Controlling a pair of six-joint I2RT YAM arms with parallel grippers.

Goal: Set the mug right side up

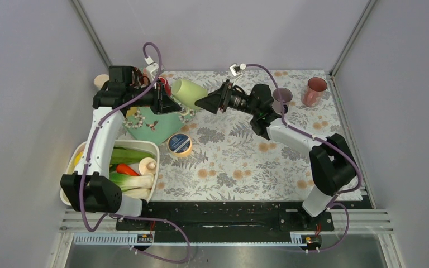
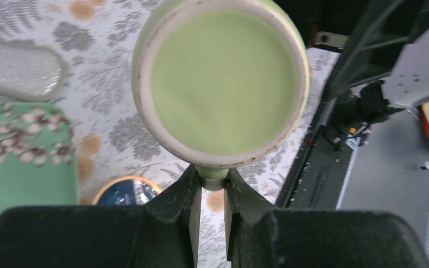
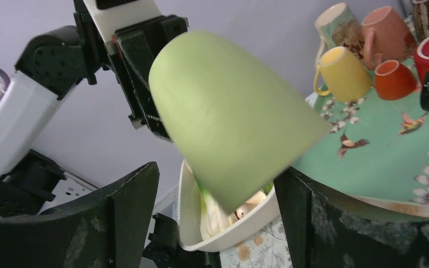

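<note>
A pale green mug [image 1: 189, 92] is held in the air above the far left part of a table [image 1: 240, 162] covered with a flowered cloth. The mug is not upright and not set down: it is tipped roughly onto its side between the two arms. The left gripper [image 2: 212, 184] is clenched on the mug's handle, and in the left wrist view the two dark fingers are seen pinching the small green handle just below the mug's round end, which fills the upper part of that view. The right gripper [image 1: 208, 102] is spread wide and pointed at the mug from the other side. In the right wrist view one finger is seen on each side of the mug's body, and no contact can be made out. Under and beside the mug a green tray [image 1: 145, 131] with several other mugs is seen, with a roll of tape [image 1: 179, 143] near it and a white tub [image 1: 134, 142] of vegetables at the near left. As for progress, the mug is judged to be lifted and partly turned, so the task is about midway. Left to do, it seems, are the rest of the turn, perhaps with a handover to the right gripper, and the placing of the mug on its base.
</note>
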